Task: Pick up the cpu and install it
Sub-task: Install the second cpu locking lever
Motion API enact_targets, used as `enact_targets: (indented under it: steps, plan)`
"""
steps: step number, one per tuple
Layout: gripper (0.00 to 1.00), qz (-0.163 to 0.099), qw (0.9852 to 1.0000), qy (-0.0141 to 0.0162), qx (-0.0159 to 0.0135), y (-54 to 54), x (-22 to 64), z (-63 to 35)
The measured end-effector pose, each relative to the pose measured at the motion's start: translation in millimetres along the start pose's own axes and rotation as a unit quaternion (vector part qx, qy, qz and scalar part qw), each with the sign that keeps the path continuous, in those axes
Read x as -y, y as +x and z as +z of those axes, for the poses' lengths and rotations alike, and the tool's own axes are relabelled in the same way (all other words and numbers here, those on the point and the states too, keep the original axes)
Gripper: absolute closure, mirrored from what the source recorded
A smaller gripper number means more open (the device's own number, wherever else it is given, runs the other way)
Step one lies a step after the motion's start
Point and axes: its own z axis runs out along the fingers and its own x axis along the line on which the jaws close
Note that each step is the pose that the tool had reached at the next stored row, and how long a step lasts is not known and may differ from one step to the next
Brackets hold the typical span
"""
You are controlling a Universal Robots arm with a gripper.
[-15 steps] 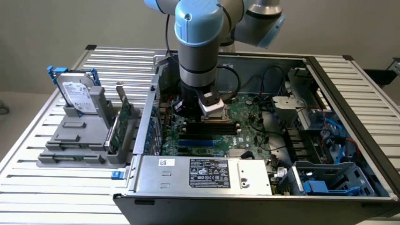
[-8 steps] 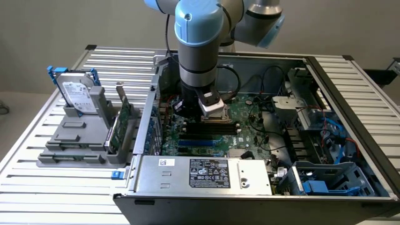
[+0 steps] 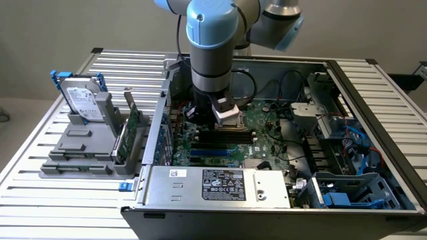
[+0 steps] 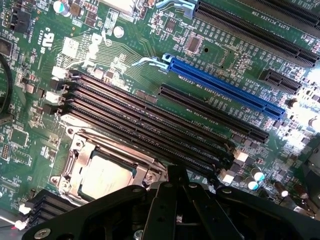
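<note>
- Blue-jointed grey robot arm (image 3: 212, 45) reaches down into the open grey metal computer case (image 3: 373, 125), over the green motherboard (image 3: 267, 135).
- Wrist view: the black gripper (image 4: 175, 192) is clenched, holding nothing; just beside it, the silver-grey square cpu (image 4: 106, 176) lies inside the metal socket frame (image 4: 75, 150).

A slatted metal table (image 3: 53, 200) carries an open computer case (image 3: 220, 220) on the exterior view's right; a grey holder (image 3: 80, 150) stands beside it, with a hard drive (image 3: 83, 102) upright in it.
</note>
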Motion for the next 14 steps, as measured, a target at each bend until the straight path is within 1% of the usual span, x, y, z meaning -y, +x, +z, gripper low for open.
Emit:
enact_targets:
  steps: [7,14]
  plan:
    - [0.89,0.0,1.0,-0.0004,-0.0006,0.4,1.0,1.3]
    - [0.89,-0.001,1.0,-0.0009,-0.002,0.7,1.9,2.8]
